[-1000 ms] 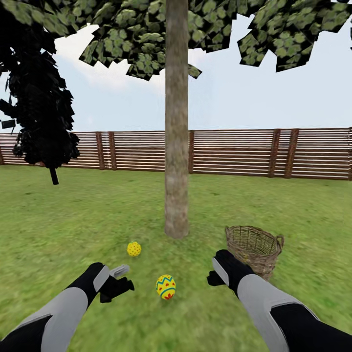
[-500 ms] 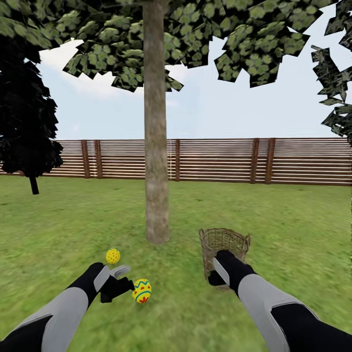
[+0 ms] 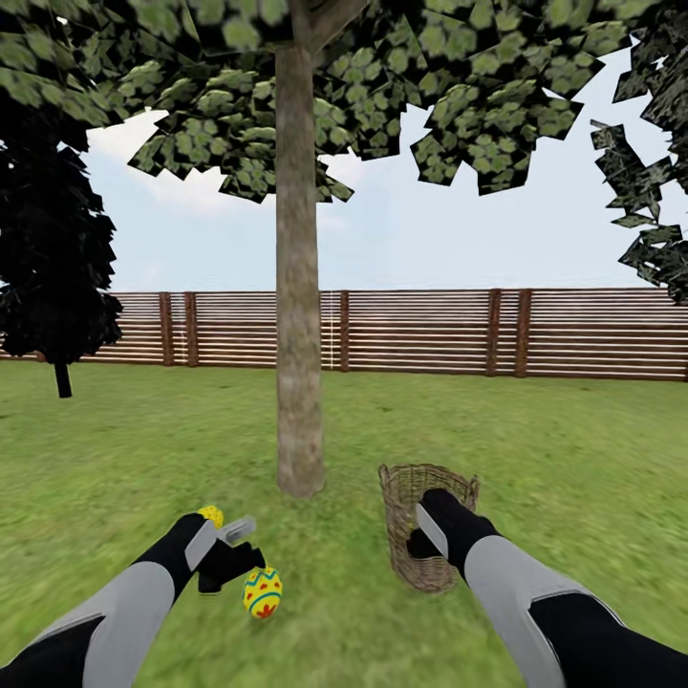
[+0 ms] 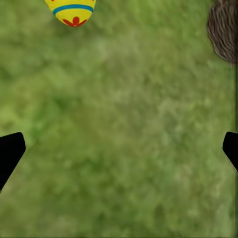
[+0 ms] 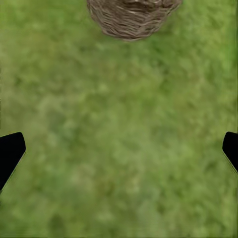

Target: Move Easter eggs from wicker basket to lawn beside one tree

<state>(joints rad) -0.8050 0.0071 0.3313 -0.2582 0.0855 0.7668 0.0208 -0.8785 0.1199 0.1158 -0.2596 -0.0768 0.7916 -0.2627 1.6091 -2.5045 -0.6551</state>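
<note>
Nearest the camera, the left end effector hangs low over the lawn, its fingers spread wide with nothing between them; the left wrist view shows bare grass between the two black fingertips. The right end effector is likewise wide open and empty (its wrist view shows grass between the tips), and in the head view it overlaps the wicker basket's near rim.

Just beside the left end effector, an Easter egg lies on the grass, yellow with teal bands and red marks. A second egg peeks from behind the left wrist. The wicker basket stands upright to the right; I cannot tell what is inside it.

Just beyond rises the tree, its trunk between eggs and basket. Farther back runs the slatted wooden fence, with a dark conical tree at left.
</note>
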